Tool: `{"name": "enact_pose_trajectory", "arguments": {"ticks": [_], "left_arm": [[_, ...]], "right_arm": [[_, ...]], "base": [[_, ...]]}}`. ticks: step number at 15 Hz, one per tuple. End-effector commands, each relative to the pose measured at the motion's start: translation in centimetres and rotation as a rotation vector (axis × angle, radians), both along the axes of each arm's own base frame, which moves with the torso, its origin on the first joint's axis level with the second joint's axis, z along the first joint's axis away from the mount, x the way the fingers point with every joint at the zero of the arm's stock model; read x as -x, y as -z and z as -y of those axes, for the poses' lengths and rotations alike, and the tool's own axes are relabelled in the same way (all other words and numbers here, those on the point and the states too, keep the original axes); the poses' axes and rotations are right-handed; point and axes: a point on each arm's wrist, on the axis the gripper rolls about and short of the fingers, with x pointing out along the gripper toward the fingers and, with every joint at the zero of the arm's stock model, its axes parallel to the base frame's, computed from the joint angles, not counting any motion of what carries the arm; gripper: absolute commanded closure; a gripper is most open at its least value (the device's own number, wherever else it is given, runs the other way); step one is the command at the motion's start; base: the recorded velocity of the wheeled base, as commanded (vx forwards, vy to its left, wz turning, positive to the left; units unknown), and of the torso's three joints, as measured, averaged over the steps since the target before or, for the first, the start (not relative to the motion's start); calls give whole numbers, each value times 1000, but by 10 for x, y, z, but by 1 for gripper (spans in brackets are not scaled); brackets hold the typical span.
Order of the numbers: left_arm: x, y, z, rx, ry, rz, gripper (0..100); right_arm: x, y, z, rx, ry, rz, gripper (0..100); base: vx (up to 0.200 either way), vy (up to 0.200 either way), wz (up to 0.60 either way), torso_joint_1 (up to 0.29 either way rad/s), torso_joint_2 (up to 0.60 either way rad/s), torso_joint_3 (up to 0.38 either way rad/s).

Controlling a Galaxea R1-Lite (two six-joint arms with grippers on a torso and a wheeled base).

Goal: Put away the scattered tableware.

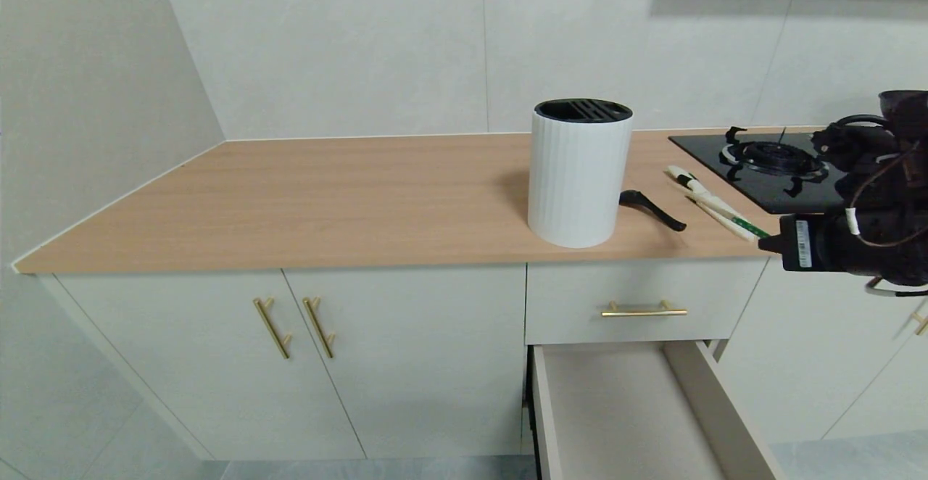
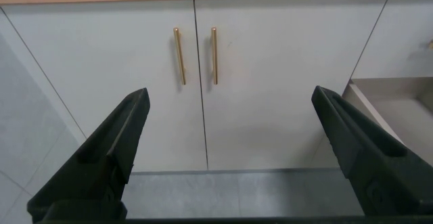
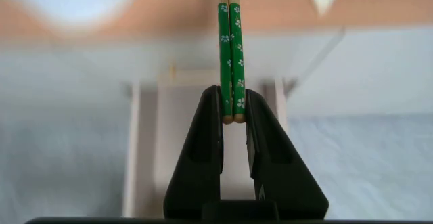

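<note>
A pair of pale chopsticks (image 1: 714,204) with green flowered ends is held slanted over the wooden countertop (image 1: 326,197), right of the white ribbed utensil holder (image 1: 578,175). My right gripper (image 1: 765,242) is at the counter's front edge, shut on the green ends of the chopsticks (image 3: 230,48); its fingers (image 3: 203,143) press on both sides of the pair. A black-handled utensil (image 1: 651,209) lies between the holder and the chopsticks. My left gripper (image 2: 230,95) is open with nothing in it, low in front of the cabinet doors (image 2: 270,82).
A drawer (image 1: 623,415) stands pulled out below the counter, under a closed drawer with a gold handle (image 1: 644,311). A black gas hob (image 1: 772,164) sits at the counter's right end. Tiled walls bound the back and left.
</note>
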Motion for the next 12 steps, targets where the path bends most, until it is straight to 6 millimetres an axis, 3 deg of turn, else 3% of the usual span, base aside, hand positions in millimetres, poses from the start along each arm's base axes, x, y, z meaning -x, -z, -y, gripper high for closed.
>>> {"name": "enact_pose_trajectory", "arguments": {"ticks": [1, 12], "left_arm": [[0, 0, 0, 0, 0, -2, 0], [0, 0, 0, 0, 0, -2, 0]], "right_arm": [[29, -16, 6, -10, -34, 38, 100], [77, -3, -3, 145, -315, -86, 100]], "base": [[0, 0, 0, 0, 0, 0], [0, 0, 0, 0, 0, 0]]}}
